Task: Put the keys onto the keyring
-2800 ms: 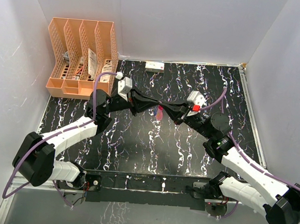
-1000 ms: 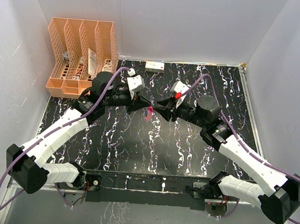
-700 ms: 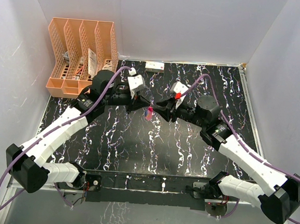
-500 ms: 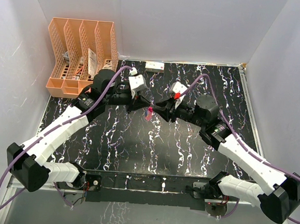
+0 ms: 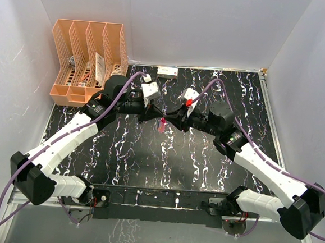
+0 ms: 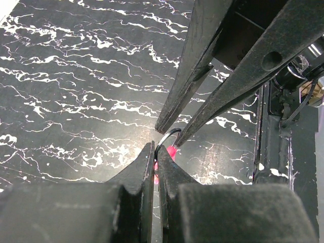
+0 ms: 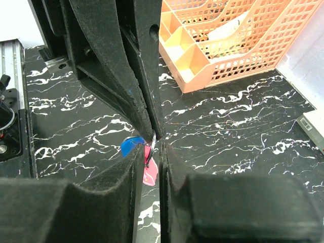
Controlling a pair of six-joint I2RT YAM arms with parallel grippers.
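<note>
My two grippers meet tip to tip over the middle of the black marbled table. My left gripper (image 5: 158, 118) (image 6: 155, 152) is shut on the keyring (image 6: 169, 134), a thin metal ring with the red-pink strap (image 5: 161, 125) (image 7: 150, 175) hanging below it. My right gripper (image 5: 169, 120) (image 7: 154, 154) is narrowly open, one finger on each side of the ring (image 7: 153, 142). The blue key head (image 7: 130, 146) shows just left of the ring, behind my right gripper's left finger; whether it hangs on the ring I cannot tell. The silvery-white key is hidden.
An orange file rack (image 5: 88, 59) (image 7: 228, 40) with papers stands at the back left. A small white box (image 5: 167, 72) lies at the back edge. White walls close in the table on three sides. The arm bases sit on the near rail (image 5: 156, 199).
Both grippers have come down a little from their earlier, higher pose. In the last second my right gripper has edged left, closer onto the ring held by my left gripper.
</note>
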